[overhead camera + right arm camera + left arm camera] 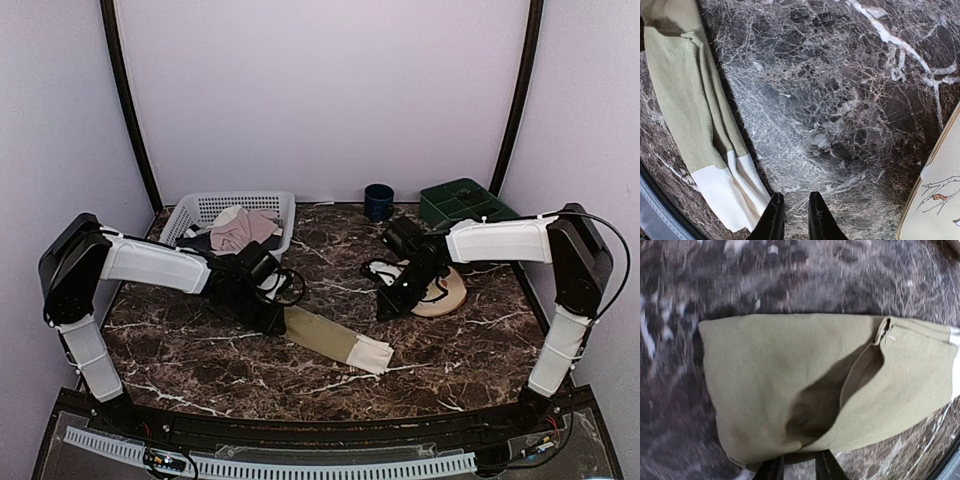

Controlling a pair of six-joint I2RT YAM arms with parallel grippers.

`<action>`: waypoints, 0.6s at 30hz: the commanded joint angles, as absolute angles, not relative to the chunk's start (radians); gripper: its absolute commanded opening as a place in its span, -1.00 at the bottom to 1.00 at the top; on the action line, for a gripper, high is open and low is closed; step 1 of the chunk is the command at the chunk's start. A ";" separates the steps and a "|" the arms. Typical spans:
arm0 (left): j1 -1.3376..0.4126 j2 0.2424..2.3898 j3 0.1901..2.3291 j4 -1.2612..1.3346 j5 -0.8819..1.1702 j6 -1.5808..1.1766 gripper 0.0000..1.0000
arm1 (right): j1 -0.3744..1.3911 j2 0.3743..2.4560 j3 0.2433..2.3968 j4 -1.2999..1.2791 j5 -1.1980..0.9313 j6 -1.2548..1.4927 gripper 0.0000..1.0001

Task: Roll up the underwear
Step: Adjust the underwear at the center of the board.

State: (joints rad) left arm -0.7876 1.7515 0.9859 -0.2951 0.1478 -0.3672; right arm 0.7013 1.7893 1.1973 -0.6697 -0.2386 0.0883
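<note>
near the front middle of the table (190, 350), the underwear (322, 335) lies flat as a long, narrow strip folded lengthwise. from the top camera i see it running from upper left down to lower right. the olive part sits at the left, and the cream waistband (371, 354) makes the right end, nearer the arm bases. on my left wrist feed the olive cloth fills most of the picture, with one layer lapped over another and a shadowed fold under the flap.

the left gripper (272, 320) is down at the olive end of the strip. on its own camera the fingers (771, 471) stand a little apart, with the cloth's near edge right at their tips. i cannot tell whether they are pinching that edge or only touching it.

the right gripper (388, 308) is low over bare marble, right beside the underwear's waistband end. on its feed the waistband lies off to the left. its fingers (772, 217) are only slightly parted, with tabletop showing through the gap, and they hold nothing. just to the right of that gripper is the round plate (452, 292), which has a small drawing on it.

farther back on the left a white basket (195, 208) holds a pink garment (245, 228) and a dark grey one (197, 240). a blue mug (378, 202) and a green tray (465, 200) stand along the back edge.
</note>
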 commanded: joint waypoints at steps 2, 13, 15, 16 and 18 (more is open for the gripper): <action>-0.714 1.918 1.266 -0.390 0.148 -0.183 -0.41 | 0.695 1.782 1.180 -0.661 -0.267 0.083 -0.69; -0.713 1.668 1.191 -0.338 0.220 -0.110 -0.06 | 0.740 1.784 1.044 -0.531 -0.359 0.168 -0.80; -0.714 1.607 1.150 -0.319 0.226 -0.132 -0.05 | 0.765 1.789 1.002 -0.497 -0.367 0.189 -0.81; -0.713 1.586 1.134 -0.313 0.232 -0.139 -0.05 | 0.775 1.791 0.979 -0.478 -0.370 0.200 -0.82; -0.713 1.555 1.107 -0.312 0.239 -0.154 -0.05 | 0.801 1.788 0.938 -0.434 -0.378 0.224 -0.83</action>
State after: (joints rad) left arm -0.7109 1.6318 1.1618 -0.3393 0.2035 -0.1352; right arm 0.7506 1.7813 1.0153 -0.5213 -0.3515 0.1642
